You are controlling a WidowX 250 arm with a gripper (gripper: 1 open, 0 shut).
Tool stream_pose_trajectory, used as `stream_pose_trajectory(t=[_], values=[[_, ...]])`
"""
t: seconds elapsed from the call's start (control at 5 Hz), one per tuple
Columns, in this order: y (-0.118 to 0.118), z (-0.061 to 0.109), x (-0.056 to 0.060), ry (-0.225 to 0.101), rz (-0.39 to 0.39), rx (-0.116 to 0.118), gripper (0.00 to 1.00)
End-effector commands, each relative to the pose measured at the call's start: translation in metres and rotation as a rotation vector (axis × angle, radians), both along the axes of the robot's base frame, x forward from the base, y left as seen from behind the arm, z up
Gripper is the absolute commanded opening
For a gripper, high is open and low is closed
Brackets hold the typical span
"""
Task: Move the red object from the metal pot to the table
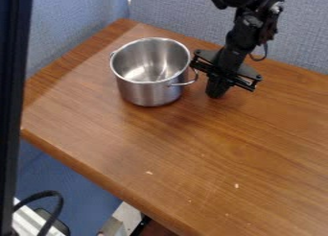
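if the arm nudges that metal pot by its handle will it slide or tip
Likely slide: the metal pot is wide, straight-sided and sits flat on the smooth wooden table. It looks empty, so probably light. The shut gripper is low beside its handle, where a push seems unlikely to tip it.
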State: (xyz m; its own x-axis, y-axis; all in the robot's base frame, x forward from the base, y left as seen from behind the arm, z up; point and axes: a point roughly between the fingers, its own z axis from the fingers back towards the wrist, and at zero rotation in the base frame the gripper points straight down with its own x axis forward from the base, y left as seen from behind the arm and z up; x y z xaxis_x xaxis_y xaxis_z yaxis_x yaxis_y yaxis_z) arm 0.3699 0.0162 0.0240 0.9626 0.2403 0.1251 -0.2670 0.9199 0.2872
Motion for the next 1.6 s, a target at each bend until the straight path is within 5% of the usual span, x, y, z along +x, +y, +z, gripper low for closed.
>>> stream_pose_trajectory(t=[0.0, 0.2, 0.4, 0.6, 1.4], values=[[0.016, 0.020, 0.009, -0.065, -0.008, -0.051, 0.00], [0.023, 0.019, 0.013, -0.060, -0.013, -0.072, 1.00], [0.017, 0.017, 0.014, -0.051, 0.014, -0.079, 1.00], [0.011, 0.013, 0.014, -0.045, 0.050, -0.085, 0.00], [0.013, 0.011, 0.022, 0.006, 0.026, -0.127, 0.00]])
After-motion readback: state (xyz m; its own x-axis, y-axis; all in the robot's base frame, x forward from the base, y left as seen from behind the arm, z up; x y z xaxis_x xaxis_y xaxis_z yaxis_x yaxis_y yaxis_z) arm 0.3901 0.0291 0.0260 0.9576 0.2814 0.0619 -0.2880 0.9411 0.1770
